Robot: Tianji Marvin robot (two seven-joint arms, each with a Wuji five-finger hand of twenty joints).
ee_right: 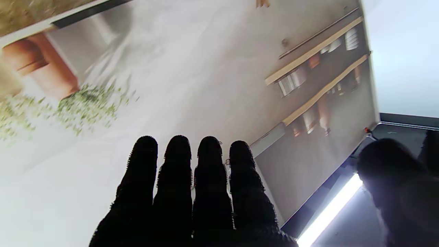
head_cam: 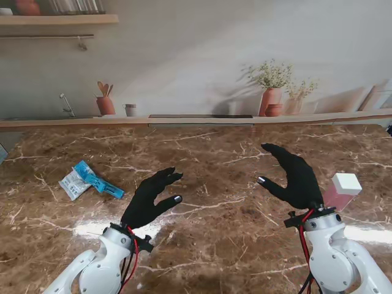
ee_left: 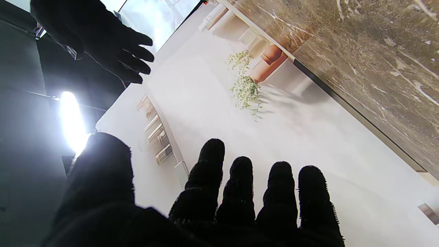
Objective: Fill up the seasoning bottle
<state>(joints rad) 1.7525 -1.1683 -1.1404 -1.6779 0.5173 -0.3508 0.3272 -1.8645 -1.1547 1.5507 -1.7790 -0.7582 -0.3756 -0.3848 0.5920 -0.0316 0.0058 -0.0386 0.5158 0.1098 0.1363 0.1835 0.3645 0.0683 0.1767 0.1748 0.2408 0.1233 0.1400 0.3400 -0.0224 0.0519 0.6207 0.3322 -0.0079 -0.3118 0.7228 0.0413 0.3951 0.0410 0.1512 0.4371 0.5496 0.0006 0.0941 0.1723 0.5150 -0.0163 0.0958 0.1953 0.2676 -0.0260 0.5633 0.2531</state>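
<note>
We see the bottle (head_cam: 341, 190) with its white cap only in the stand's view, at about four o'clock on the worktop (head_cam: 208, 153), tucked just behind our right hand (head_cam: 294, 174) and partly hidden by it; the blue and white refill packet (head_cam: 90, 180) lies well apart at about nine o'clock, beyond our left hand (head_cam: 150, 196). Both hands hover with fingers spread wide, holding nothing. The risk, as we judge it, is that the right hand or wrist, so close to the bottle, knocks it over while turning to grasp it. The flat packet may also slip under the left fingers. The wrist views show neither bottle nor packet, mostly the back wall; the left wrist view does catch our right hand.
</note>
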